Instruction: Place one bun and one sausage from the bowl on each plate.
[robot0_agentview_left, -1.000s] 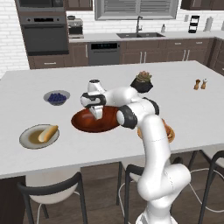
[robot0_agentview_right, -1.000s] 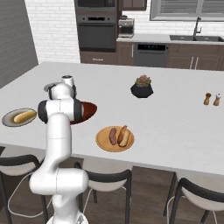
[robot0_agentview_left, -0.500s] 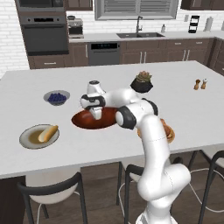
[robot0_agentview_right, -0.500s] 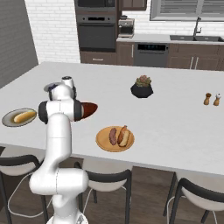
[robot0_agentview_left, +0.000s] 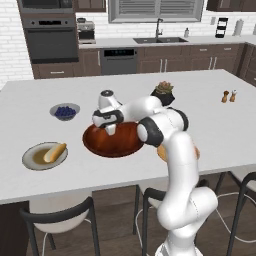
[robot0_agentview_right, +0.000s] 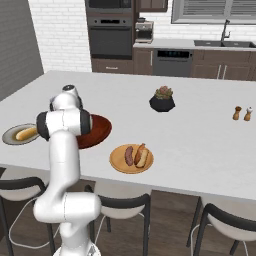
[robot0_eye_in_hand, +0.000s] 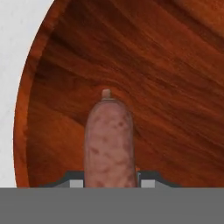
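Note:
The wooden bowl lies in the middle of the island. Inside it my gripper points down, shut on the pinkish-brown sausage; the hand view has a finger pressed against each side of it. The grey-rimmed plate left of the bowl carries one bun. On the orange-tan plate to the right lie a sausage and a bun. My arm hides most of that plate in the left base view.
A small grey bowl of blueberries stands behind the grey-rimmed plate. A dark potted plant sits beyond the wooden bowl, and salt and pepper shakers stand far right. Stools line the near edge of the island.
The jaws have closed from wide open onto the sausage in the bowl. The arm has shifted a little, and the plates are as before.

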